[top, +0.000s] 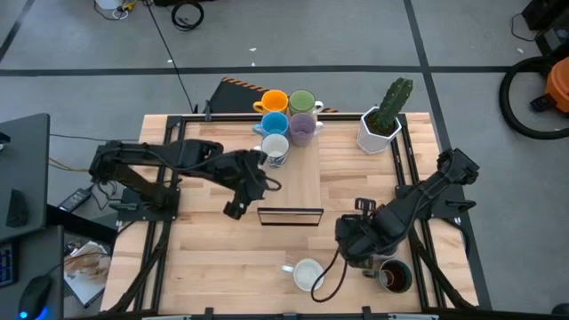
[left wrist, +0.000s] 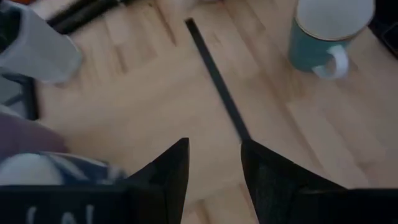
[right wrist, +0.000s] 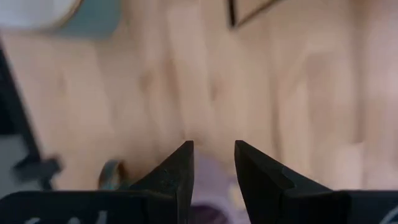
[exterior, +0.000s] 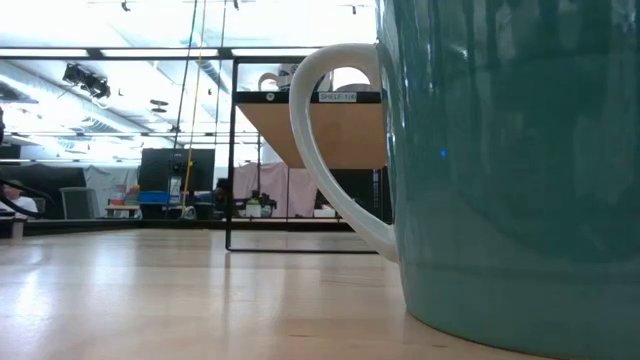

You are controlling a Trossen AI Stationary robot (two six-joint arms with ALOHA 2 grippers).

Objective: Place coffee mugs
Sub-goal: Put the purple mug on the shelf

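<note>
Near edge of the surface (top: 213,267): a teal mug (top: 307,274) and a dark mug (top: 396,278) stand just beside the right pincer (right wrist: 213,144), which hangs well above them. A careless swing of that arm or its trailing cable could tip either mug. Something purple (right wrist: 211,190), probably a mug, shows blurred directly under this pincer. It is not pinched.

Mid-surface, beyond a black frame (top: 291,216), the left pincer (left wrist: 214,142) is spread and empty, pointing down and toward the right. A white patterned mug (top: 276,148) sits just behind it on the far side, so a backward sweep of the arm could knock it into the group.

Farther off stand the blue mug (top: 274,124), the purple mug (top: 303,132), the orange mug (top: 274,101) and the green mug (top: 301,100) — packed close, touching or nearly so.
</note>
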